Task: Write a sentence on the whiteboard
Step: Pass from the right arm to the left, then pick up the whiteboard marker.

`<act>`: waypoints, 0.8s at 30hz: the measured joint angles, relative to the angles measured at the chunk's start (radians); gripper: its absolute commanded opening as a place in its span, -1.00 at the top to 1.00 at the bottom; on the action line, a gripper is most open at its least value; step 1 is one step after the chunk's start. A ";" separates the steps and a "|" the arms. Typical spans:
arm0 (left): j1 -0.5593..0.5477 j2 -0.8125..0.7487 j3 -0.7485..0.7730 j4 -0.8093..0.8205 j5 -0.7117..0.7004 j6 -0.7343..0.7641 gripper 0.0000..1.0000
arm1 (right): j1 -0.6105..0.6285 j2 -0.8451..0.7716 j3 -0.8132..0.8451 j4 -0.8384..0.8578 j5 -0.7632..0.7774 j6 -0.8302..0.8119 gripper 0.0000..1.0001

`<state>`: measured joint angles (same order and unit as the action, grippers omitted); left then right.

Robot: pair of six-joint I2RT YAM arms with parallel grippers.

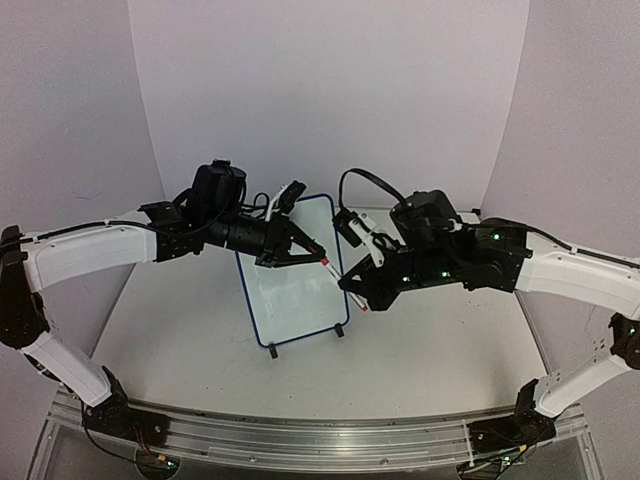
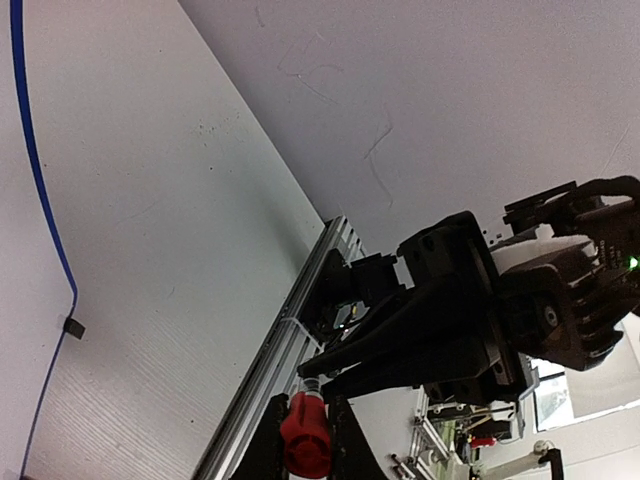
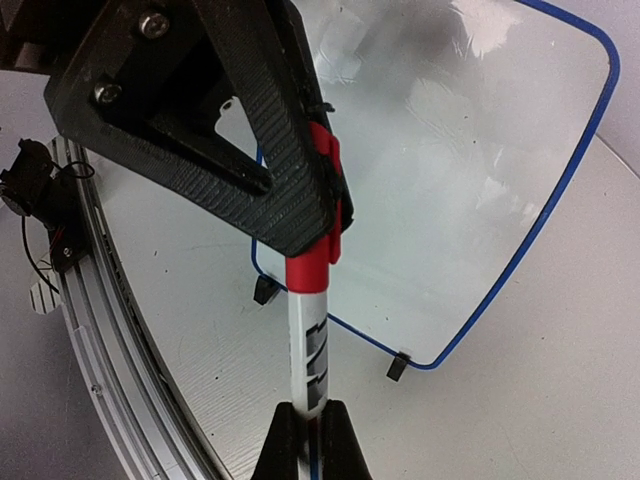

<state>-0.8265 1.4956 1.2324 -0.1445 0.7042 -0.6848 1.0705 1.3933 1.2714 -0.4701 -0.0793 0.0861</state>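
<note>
The whiteboard [image 1: 290,295] stands tilted on its black feet at mid-table, blue-framed, its face blank; no sentence shows on it [image 3: 450,170]. In front of its right edge hangs a white marker [image 3: 308,340] with a red cap [image 3: 322,200]. My right gripper [image 3: 310,440] is shut on the barrel's rear end. From the left, my left gripper [image 1: 318,254] is shut on the red cap [image 2: 305,435], its black fingers [image 3: 280,150] on either side. The two grippers meet tip to tip over the board [image 1: 340,270]. The left wrist view catches the board's blue frame edge [image 2: 40,180].
An aluminium rail [image 1: 300,438] runs along the table's near edge with both arm bases on it. White backdrop panels [image 1: 330,90] close the back and sides. The grey table top [image 1: 180,340] lies around the board. A black cable [image 1: 365,182] loops above the right wrist.
</note>
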 measured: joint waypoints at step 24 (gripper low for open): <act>-0.004 -0.214 -0.291 0.334 -0.179 -0.084 1.00 | -0.014 -0.252 -0.320 0.345 0.108 0.252 -0.96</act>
<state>-0.8303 1.2819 0.9411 0.1893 0.5250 -0.7690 1.0564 1.1411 0.9518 -0.1248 0.0288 0.3383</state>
